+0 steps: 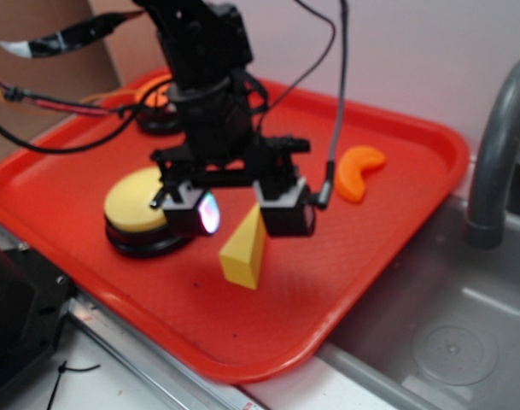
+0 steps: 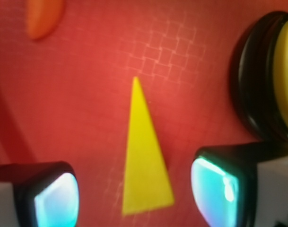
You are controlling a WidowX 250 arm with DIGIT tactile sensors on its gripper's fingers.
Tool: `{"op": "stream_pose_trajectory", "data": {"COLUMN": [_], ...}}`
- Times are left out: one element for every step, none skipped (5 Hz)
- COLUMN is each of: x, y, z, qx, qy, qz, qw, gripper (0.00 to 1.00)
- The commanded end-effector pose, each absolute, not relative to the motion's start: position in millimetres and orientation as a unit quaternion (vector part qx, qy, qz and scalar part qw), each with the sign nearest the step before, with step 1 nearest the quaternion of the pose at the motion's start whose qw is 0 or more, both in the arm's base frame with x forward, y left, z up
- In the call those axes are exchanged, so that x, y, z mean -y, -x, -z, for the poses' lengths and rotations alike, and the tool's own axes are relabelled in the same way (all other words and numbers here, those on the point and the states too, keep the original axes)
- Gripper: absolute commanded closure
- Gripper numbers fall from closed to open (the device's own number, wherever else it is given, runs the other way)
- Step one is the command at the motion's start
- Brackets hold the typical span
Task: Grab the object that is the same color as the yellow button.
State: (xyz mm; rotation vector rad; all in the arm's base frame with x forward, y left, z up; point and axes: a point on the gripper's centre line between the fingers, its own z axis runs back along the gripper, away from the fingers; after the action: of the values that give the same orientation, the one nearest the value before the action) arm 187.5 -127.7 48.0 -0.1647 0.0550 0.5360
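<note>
Claw (image 1: 239,211) spread open, one finger either side of yellow wedge (image 1: 245,248), not gripping it, wedge on red tray (image 1: 345,256) near front edge, yellow button (image 1: 138,205) just beside it, orange crescent slice (image 1: 359,172) well apart

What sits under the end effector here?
The yellow wedge lies on the red tray, between the open end effector's fingers. Its underside is hidden.

Yellow wedge (image 1: 243,248) between spread fingers (image 1: 287,212) — red tray (image 1: 396,154)
</note>
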Motion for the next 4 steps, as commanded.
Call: {"op": "stream_pose_trajectory", "data": {"x": [143,144,144,130], "y": [-190,-190,-188,-189], "z": [-28,-19,-20,-35], "qx": [-0.045,-0.056,-0.044,-0.011], "qy": [0.084,0.085,0.073,0.077], "qz": [-0.285,-0.296,-0.294,-0.240], "qw": [0.954,0.950,0.952,0.967], "gripper": [0.00,0.30,1.00,1.00]}}
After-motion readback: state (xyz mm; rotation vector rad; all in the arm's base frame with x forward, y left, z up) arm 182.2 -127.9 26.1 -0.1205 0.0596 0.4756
